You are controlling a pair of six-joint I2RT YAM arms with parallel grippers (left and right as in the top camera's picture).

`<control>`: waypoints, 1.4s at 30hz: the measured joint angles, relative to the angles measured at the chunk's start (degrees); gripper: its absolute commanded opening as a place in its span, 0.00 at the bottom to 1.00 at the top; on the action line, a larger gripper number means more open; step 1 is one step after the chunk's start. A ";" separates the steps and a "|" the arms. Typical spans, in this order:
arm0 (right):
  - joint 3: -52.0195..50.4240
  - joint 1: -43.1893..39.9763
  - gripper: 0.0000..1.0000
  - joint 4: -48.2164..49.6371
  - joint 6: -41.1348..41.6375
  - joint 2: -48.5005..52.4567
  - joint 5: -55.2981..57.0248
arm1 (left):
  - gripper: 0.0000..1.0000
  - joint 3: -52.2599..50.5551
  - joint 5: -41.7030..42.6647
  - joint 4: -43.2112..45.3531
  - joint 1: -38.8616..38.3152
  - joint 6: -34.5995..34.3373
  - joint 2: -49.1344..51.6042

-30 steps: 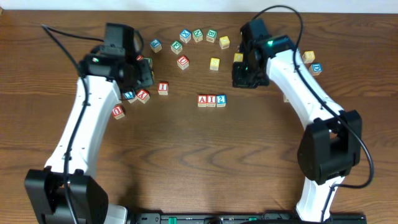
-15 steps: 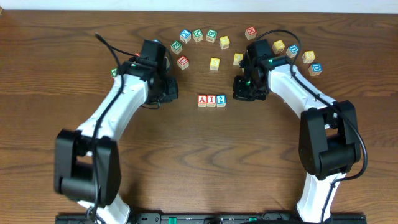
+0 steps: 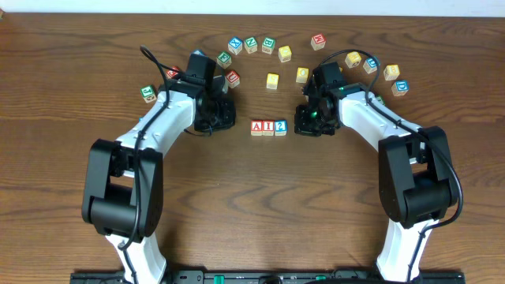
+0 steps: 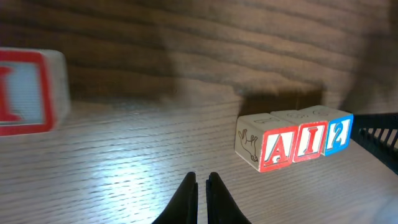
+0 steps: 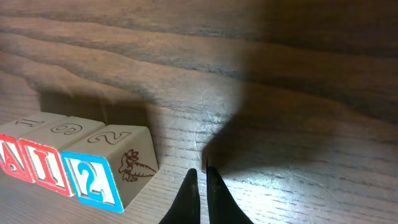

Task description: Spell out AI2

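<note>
Three blocks stand touching in a row mid-table: the red-framed "A" (image 3: 257, 127), the red-framed "I" (image 3: 268, 127) and the blue-framed "2" (image 3: 280, 126). They show in the left wrist view as A (image 4: 277, 148), I (image 4: 308, 140), 2 (image 4: 337, 133), and in the right wrist view as A (image 5: 9, 156), I (image 5: 43, 167), 2 (image 5: 90, 179). My left gripper (image 3: 222, 120) (image 4: 201, 178) is shut and empty, just left of the row. My right gripper (image 3: 309, 122) (image 5: 199, 172) is shut and empty, just right of the "2".
Several other letter blocks arc along the back, among them a yellow block (image 3: 272, 80), a green-framed block (image 3: 147, 93) at far left and a blue-framed one (image 3: 401, 87) at far right. A second red-framed block (image 4: 28, 90) lies left of the left gripper.
Both arms have swung inward and down toward the row; the left gripper moved right, the right gripper slightly left. The A, I, 2 row has not moved.
</note>
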 measured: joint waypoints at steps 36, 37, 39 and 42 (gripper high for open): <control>0.00 1.60 0.01 1.64 0.04 0.00 -1.40 | 0.07 0.00 7.89 3.30 -0.76 5.77 6.49; 0.00 1.60 0.01 1.64 0.07 0.00 -1.40 | 0.07 0.00 7.89 3.41 -1.03 5.77 6.51; 0.00 1.60 0.01 1.64 0.04 0.00 -1.40 | 0.07 0.00 7.89 3.54 -1.73 5.77 6.51; 0.00 1.60 0.01 1.64 0.04 0.00 -1.40 | 0.07 0.00 7.89 3.85 -2.73 5.77 6.51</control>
